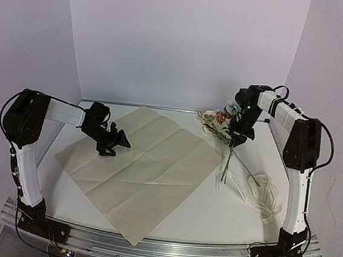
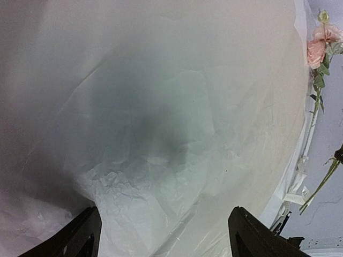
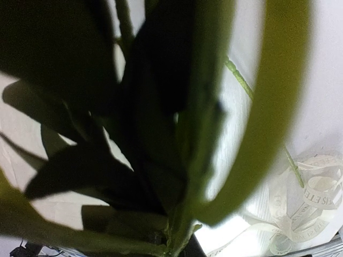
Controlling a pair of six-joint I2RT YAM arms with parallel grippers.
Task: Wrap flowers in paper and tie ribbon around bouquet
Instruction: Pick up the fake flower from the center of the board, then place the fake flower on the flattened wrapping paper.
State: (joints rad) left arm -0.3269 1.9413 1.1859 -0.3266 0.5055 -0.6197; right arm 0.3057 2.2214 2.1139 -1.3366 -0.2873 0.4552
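The paper (image 1: 138, 162) lies flat and creased on the table, left of centre. My left gripper (image 1: 114, 142) hovers open over its left part. In the left wrist view the paper (image 2: 161, 107) fills the frame, and nothing lies between the black fingers (image 2: 80, 238). The flowers (image 1: 216, 122) lie at the back right, their stems pointing toward the near edge. My right gripper (image 1: 236, 138) is shut on those stems. In the right wrist view, green stems and leaves (image 3: 177, 160) crowd the frame and hide the fingers. The ribbon (image 1: 263, 195) lies in a loose heap at the right.
White walls close the table at the back and on both sides. The ribbon (image 3: 308, 201) lies just beside the stem ends. Pink blooms (image 2: 320, 45) show past the paper's far edge in the left wrist view. A metal rail (image 1: 160, 249) runs along the near edge.
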